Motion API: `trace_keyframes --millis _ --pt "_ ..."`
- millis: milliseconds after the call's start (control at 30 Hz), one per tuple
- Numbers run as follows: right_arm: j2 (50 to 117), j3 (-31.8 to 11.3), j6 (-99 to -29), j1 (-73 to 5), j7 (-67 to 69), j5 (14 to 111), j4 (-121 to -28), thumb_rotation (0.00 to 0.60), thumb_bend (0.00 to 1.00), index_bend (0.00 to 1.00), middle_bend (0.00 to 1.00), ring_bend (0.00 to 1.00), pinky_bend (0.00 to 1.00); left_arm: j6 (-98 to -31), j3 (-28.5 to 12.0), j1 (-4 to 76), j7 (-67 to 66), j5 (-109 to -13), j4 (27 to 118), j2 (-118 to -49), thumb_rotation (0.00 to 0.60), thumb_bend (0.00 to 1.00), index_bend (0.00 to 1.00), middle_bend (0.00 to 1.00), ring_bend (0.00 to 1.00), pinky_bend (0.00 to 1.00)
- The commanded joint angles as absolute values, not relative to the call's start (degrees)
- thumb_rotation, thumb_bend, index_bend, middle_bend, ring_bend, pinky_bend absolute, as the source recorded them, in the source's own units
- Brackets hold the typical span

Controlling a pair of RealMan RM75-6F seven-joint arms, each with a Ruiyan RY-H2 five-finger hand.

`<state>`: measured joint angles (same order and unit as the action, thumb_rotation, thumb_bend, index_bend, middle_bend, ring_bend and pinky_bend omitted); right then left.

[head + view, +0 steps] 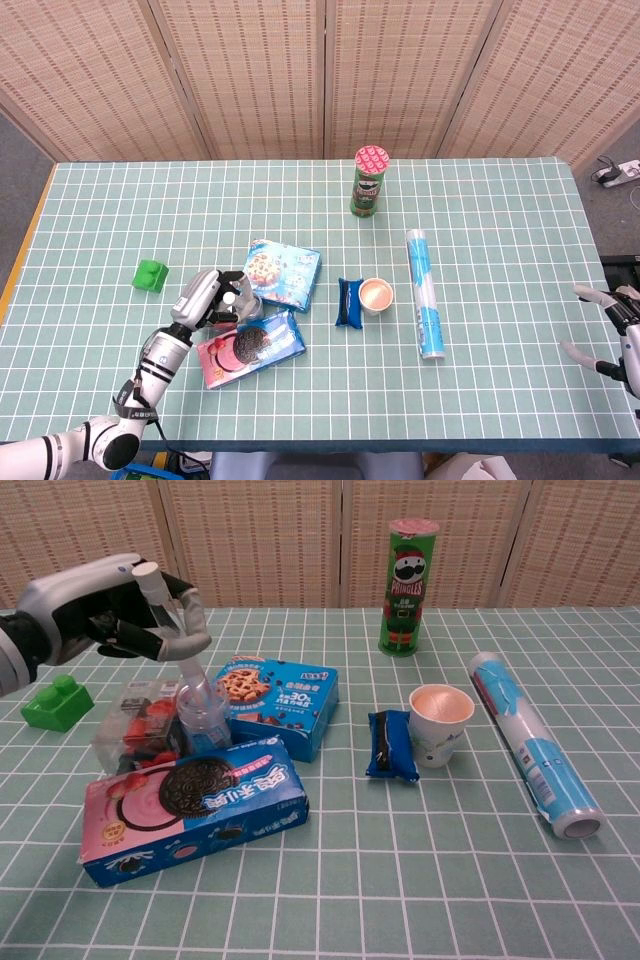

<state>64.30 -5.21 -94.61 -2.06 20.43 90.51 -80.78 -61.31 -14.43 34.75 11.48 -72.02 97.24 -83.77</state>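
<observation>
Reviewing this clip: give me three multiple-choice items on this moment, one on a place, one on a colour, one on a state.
1. Where does the paper cup stand?
A. Between the dark blue snack packet and the long blue tube
B. On top of the green block
C. Behind the Pringles can

2. What colour is the body of the Pringles can?
A. Yellow
B. Green
C. Purple

3. How does the long tube lie?
A. Upright on its end
B. On its side on the table
C. Held up by the right hand

Answers:
1. A, the paper cup stands just right of the snack packet and left of the long tube.
2. B, the Pringles can is green under a pink lid.
3. B, the tube rests flat on the table; the right hand is far off at the edge.
</observation>
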Motion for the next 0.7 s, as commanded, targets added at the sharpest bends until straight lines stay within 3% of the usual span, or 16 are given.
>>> trace_keyframes --millis 33,700 --pt "64.3 -5.2 -94.7 -2.0 20.4 90.6 -80.8 0.600 0.05 0.28 0.36 0.29 0.35 -62.8 -15.5 34.5 9.4 -71.4 100.0 -82.1 0.600 0.43 0.82 1.00 1.00 1.00" --pt "64.4 -5.0 -94.3 -2.2 20.1 90.9 -80.9 0.600 0.05 0.28 0.36 0.29 0.35 -68.5 -17.3 32.1 0.6 -69.7 112.2 -72.9 0.600 0.43 0.84 1.00 1.00 1.00"
